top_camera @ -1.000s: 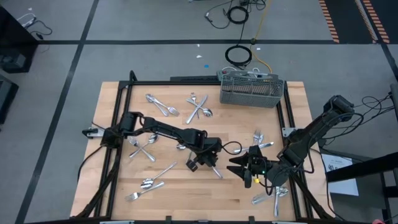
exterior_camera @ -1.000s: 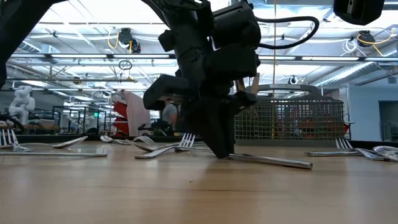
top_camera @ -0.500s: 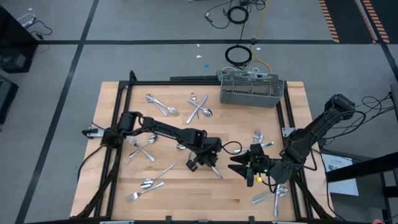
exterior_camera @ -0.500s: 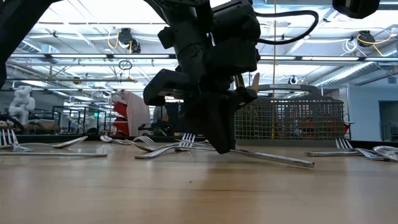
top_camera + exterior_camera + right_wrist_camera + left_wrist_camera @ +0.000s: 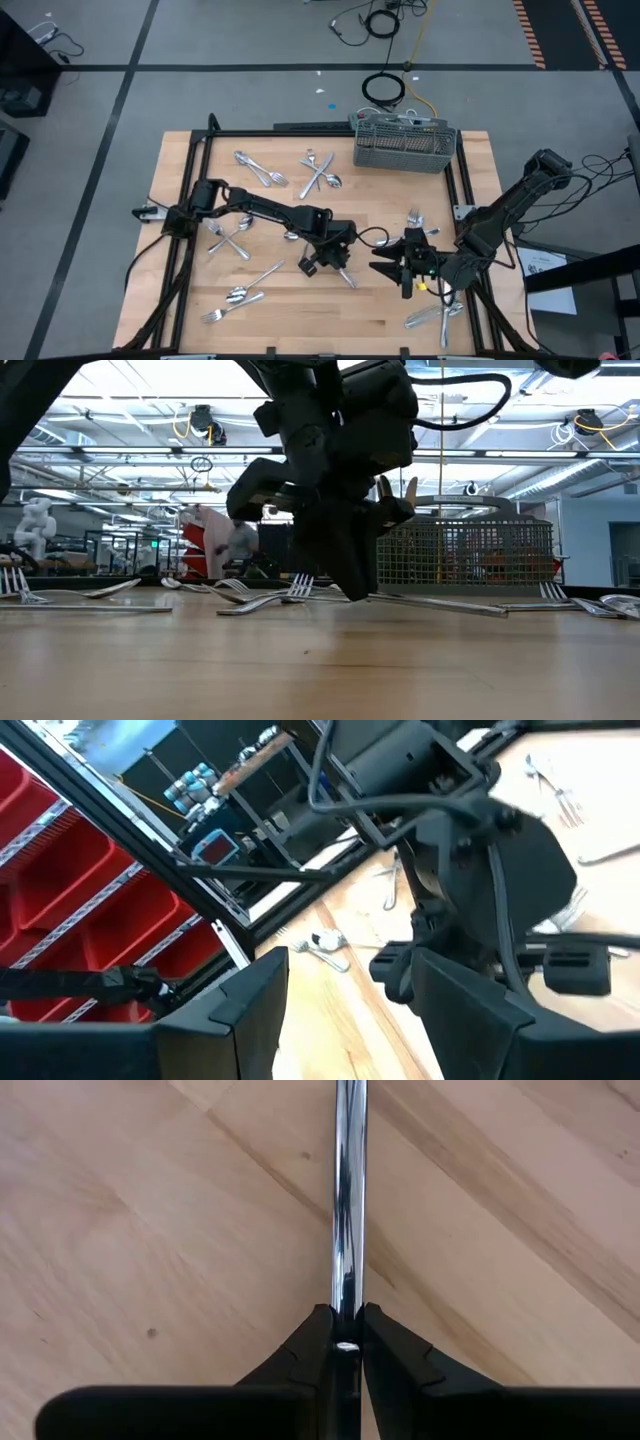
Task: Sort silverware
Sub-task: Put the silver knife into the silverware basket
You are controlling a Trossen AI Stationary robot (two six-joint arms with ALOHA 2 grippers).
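Note:
My left gripper (image 5: pixel 338 265) is at the table's middle, tipped steeply down and shut on a slim shiny piece of silverware (image 5: pixel 440 603). That piece reaches out toward the near right (image 5: pixel 350 280). My right gripper (image 5: pixel 395 268) hovers just to its right, open with nothing between its fingers (image 5: pixel 250 1010). More forks and spoons lie flat on the table in loose groups (image 5: pixel 258 168) (image 5: pixel 320 172) (image 5: pixel 230 238) (image 5: pixel 245 290) (image 5: pixel 435 315). The grey mesh caddy (image 5: pixel 404 145) stands at the far edge. My left gripper pinches one end of the piece's slim shaft (image 5: pixel 347 1330) between its two fingertips (image 5: pixel 300 1355). The fingers slant down from above, and the shaft runs on past them. The piece hangs nearly level, its free end (image 5: pixel 500 609) just off the table.
A few forks (image 5: pixel 420 222) lie close behind my right gripper. Black frame rails (image 5: pixel 195 200) run along the table's left and right sides. Bare wood (image 5: pixel 300 310) shows along the near edge between the silverware groups.
The held piece's free end has come up off the table and now hangs nearly level; the left gripper has stayed shut on the other end. My right gripper has risen a little.

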